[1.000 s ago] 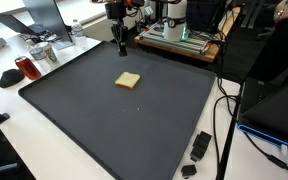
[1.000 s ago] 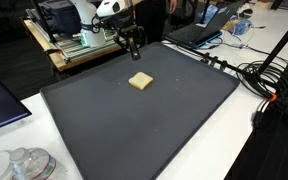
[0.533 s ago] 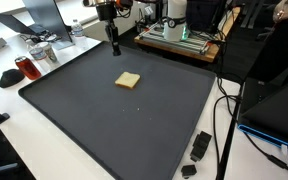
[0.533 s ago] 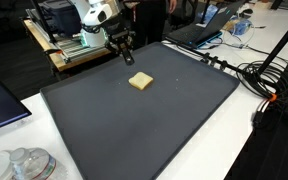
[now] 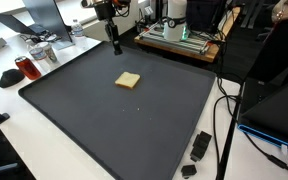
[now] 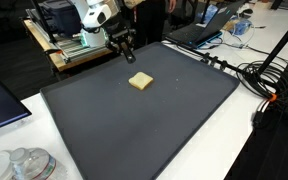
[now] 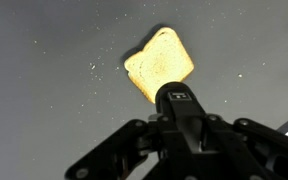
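Observation:
A slice of toast-coloured bread (image 5: 128, 80) (image 6: 140, 81) lies flat on the large black mat (image 5: 104, 130) (image 6: 134, 135). My gripper (image 5: 113, 46) (image 6: 129, 57) hangs above the mat's far edge, a short way behind the bread and not touching it. Its fingers point down, closed on a black, round-ended thing held between them. In the wrist view the bread (image 7: 159, 63) sits just beyond the tip of the black thing in the gripper (image 7: 180, 98), partly hidden by it.
A red cup (image 5: 24, 68), a glass jar (image 5: 41, 52) and a laptop (image 5: 44, 15) stand beside the mat. Black adapters (image 5: 200, 146) and cables (image 6: 269, 80) lie along another side. A wooden platform with equipment (image 5: 179, 38) stands behind the mat.
Over the last second the gripper slid sideways along the mat's far edge, away from the wooden platform. It has moved slowly for the last half second. The bread has not moved.

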